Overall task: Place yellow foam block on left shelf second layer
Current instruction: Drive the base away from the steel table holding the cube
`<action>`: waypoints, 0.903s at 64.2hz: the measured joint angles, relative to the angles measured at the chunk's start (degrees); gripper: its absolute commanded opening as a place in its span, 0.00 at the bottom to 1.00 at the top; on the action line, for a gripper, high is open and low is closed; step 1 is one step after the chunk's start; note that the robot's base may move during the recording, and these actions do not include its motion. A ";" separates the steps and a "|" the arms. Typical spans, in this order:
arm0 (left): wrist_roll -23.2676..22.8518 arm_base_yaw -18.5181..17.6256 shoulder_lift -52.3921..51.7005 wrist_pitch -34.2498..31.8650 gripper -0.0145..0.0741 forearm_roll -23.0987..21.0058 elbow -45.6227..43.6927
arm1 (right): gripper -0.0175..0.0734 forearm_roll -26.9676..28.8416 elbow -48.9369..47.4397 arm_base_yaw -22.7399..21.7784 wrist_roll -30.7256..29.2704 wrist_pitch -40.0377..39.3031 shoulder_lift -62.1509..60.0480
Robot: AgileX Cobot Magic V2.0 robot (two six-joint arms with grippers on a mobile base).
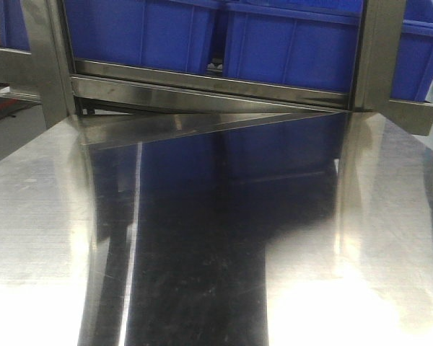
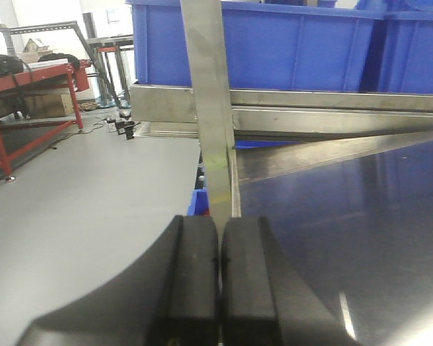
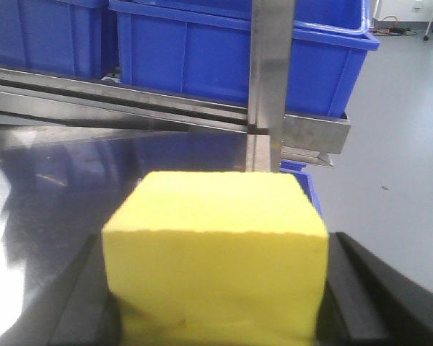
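The yellow foam block point(image 3: 216, 252) fills the lower middle of the right wrist view, with my right gripper point(image 3: 220, 288) shut on it; black fingers point(image 3: 357, 288) press both its sides. It hangs over the shiny steel shelf surface point(image 3: 72, 173), near a steel upright post point(image 3: 270, 72). My left gripper point(image 2: 220, 252) is nearly shut with its pads close together and nothing between them, in front of another steel post point(image 2: 209, 108) at the shelf's left edge. The front view shows the steel shelf surface point(image 1: 216, 238); the block and both grippers are out of that view.
Blue plastic bins point(image 1: 289, 50) stand in a row on a steel rail point(image 1: 202, 90) behind the shelf surface. Left of the shelf lie grey floor point(image 2: 79, 187) and a red-framed bench point(image 2: 36, 79). Grey floor point(image 3: 397, 158) also lies to the right.
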 measured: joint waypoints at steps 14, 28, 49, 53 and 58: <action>0.00 0.00 0.00 0.00 0.32 0.00 0.00 | 0.70 0.00 0.00 0.00 0.00 0.00 0.00; 0.00 0.00 0.00 0.00 0.32 0.00 0.00 | 0.70 0.00 0.00 0.00 0.00 0.00 0.00; 0.00 0.00 0.00 0.00 0.32 0.00 0.00 | 0.70 0.00 0.00 0.00 0.00 0.00 0.00; 0.00 0.00 0.00 0.00 0.32 0.00 0.00 | 0.70 0.00 0.00 0.00 0.00 0.00 0.00; 0.00 0.00 0.00 0.00 0.32 0.00 0.00 | 0.70 0.00 0.00 0.00 0.00 0.00 0.00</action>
